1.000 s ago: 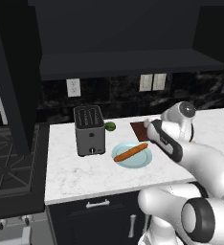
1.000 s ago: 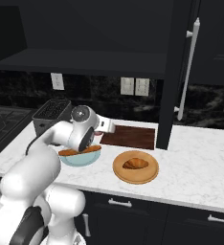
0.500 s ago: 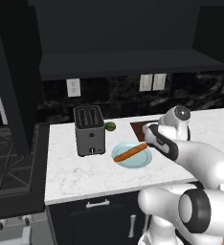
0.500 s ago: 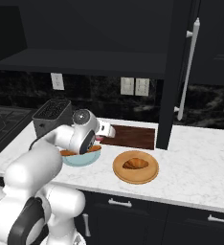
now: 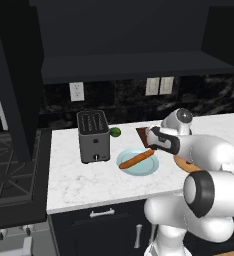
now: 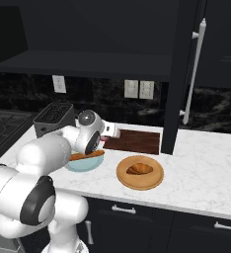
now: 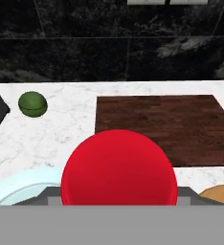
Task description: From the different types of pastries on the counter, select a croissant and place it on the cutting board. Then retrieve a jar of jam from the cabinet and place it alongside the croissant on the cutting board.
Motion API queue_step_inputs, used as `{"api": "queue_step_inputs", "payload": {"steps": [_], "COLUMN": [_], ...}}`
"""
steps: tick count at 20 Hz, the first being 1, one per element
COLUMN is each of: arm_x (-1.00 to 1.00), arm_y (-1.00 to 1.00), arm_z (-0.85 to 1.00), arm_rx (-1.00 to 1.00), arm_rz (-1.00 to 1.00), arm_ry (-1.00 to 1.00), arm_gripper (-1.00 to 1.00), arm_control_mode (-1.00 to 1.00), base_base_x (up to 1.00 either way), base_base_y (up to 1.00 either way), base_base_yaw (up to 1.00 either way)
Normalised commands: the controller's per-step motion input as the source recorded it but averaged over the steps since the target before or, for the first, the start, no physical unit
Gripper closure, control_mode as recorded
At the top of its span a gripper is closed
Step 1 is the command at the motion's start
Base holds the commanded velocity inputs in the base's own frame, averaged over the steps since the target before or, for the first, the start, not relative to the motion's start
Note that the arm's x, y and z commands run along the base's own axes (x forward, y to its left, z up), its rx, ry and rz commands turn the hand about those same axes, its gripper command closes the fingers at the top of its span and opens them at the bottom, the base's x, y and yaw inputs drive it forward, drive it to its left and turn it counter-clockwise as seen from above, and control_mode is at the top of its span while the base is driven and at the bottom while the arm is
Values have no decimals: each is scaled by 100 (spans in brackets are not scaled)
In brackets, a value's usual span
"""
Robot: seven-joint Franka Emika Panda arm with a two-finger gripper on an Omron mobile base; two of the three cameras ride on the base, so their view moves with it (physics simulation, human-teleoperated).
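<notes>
We hold the jar of jam [image 7: 118,167], seemingly clamped in the widely parted gripper [image 6: 112,131], near the cutting board [image 7: 166,127], and next must lower it there, though the croissant [image 6: 139,169] sits on its wooden plate [image 6: 157,179].

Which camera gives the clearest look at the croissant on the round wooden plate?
The right base view: the croissant lies unobstructed on the round wooden plate. In the left base view the arm hides it behind the plate's edge; the hand view catches just a plate corner.

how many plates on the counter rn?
2: pale blue plate holding the long orange-brown pastry stick, right of the toaster; round light-wood plate with the croissant, by the cutting board.
</notes>
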Motion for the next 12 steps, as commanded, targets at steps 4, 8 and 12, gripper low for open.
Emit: {"api": "queue_step_inputs", "payload": {"steps": [4,8,12], "arm_x": [11,35,8], "arm_y": [-1,0,0], "arm_z": [-39,-1,-1], "arm_rx": [0,0,0], "arm_rz": [0,0,0], "arm_ry": [3,0,0], "arm_gripper": [100,100,100], "arm_control_mode": [-100,-100,-100], "base_base_x": [0,0,0], "base_base_y": [0,0,0], "base_base_yaw": [0,0,0]}}
